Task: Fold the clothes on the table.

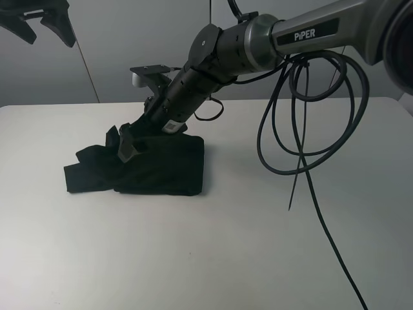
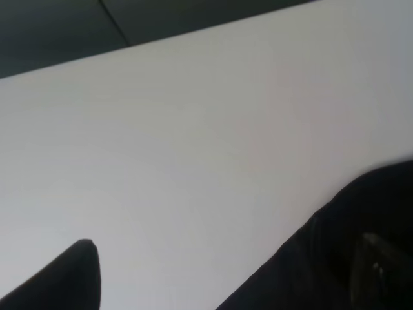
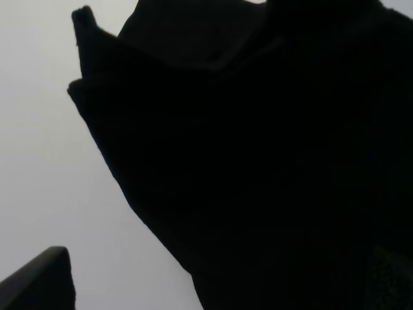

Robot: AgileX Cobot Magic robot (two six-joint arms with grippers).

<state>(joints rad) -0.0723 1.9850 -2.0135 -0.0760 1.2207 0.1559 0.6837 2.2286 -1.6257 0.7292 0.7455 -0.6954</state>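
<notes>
The right claw (image 1: 129, 143) is spread over the bunched black T-shirt (image 1: 161, 169) on the white surface (image 1: 213, 258). The left claw (image 1: 45, 24) hangs spread above the far left corner.

Reaching in from upper right, crossing past middle toward left half of table (image 1: 213, 258): right arm (image 1: 303, 32), silver link leading into black wrist, angling steeply down. Right gripper (image 1: 129, 143) standing spread wide, fingertips pressing down among black clothes (image 1: 161, 169); whether cloth is pinched, unclear. Hanging high over far left corner: left gripper (image 1: 45, 26), spread wide, gripping nothing, dark fingers (image 2: 64, 281) showing in wrist view.
</notes>
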